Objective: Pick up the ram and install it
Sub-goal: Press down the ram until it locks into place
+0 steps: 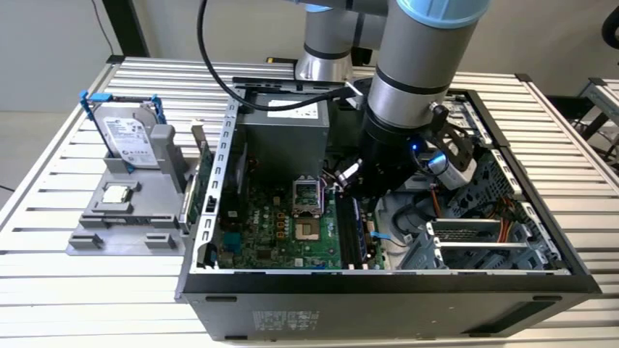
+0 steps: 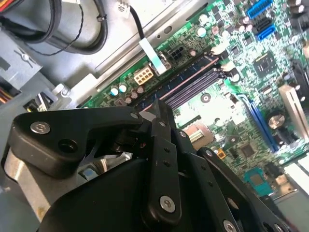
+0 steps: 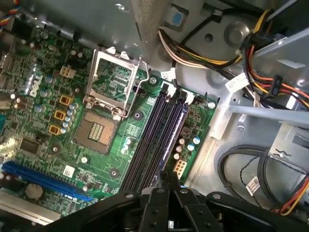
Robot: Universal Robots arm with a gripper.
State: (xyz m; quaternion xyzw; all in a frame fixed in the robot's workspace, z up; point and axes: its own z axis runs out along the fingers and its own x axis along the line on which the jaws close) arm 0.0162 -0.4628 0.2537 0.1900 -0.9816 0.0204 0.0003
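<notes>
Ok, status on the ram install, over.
Gripper low over the memory slots. Ram looks stood in one slot under it; seating unclear. Cables lie beside the slots, not across them.

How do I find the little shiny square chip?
Find the big open computer case, then the grey stand beside it, on the exterior view's left. The chip lies flat there, in front of the hard drive. It is small and square; the hard drive is bigger and stands upright in a blue frame.
</notes>
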